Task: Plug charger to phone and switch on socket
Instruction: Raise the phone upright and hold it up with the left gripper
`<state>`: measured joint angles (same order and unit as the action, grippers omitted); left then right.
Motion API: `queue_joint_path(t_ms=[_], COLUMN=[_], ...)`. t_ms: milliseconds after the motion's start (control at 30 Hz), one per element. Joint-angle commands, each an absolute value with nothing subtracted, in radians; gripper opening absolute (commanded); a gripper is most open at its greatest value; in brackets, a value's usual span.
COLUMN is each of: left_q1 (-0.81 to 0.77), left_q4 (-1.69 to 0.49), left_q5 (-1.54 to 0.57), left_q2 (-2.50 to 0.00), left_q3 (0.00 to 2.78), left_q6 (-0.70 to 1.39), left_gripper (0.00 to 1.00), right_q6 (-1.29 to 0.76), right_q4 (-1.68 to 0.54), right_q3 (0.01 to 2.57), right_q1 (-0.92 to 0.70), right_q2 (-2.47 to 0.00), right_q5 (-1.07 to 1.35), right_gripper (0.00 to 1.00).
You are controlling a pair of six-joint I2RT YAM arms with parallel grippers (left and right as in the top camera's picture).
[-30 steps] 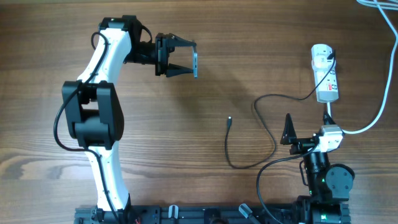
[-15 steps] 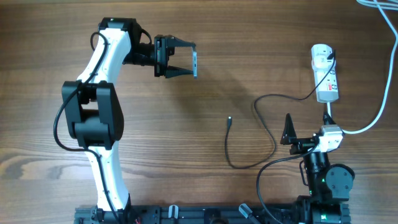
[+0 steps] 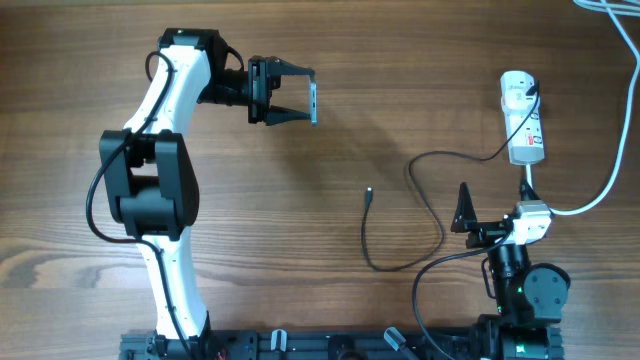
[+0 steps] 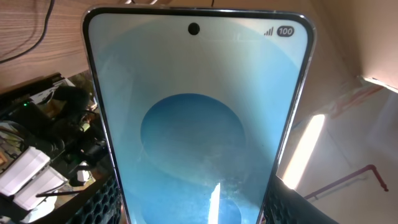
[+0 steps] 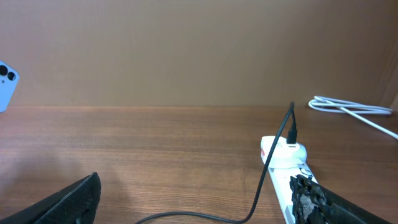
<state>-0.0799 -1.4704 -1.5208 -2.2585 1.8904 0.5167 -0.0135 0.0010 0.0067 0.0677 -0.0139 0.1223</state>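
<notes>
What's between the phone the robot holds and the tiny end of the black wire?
Nothing. The overhead view shows only bare brown wooden table between the turquoise-screened flat phone and the thin black charger cable's connector tip.

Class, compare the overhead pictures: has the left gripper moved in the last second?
No. The left gripper, holding the phone, sits equally far from the socket throughout.

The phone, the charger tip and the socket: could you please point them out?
phone [image 4: 199, 143], left wrist view, middle of the screen.
charger tip [image 3: 368, 196], overhead view, the loose connector end.
socket [image 3: 524, 120], overhead view, middle of the white body.
</notes>
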Motion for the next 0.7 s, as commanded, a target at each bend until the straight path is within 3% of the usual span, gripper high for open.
queue_joint_path(t_ms=[0,667], left_q1=[-0.076,-0.076], left_q4=[-1.475,-1.491], left_q5=[-1.577,-1.577], left_q2=[-2.208,-2.208], left_q3=[1.913,1.913], left_q6=[0.501,0.501], left_gripper=[0.6,0.6], right_q6=[-0.003,-0.003], right_q4=[0.006,0.006], right_q3=[0.005,0.005], right_q1=[0.064,0.064], right_q2=[-0.016,-0.016], right_q5=[0.112,0.112], right_gripper=[1.0,1.0])
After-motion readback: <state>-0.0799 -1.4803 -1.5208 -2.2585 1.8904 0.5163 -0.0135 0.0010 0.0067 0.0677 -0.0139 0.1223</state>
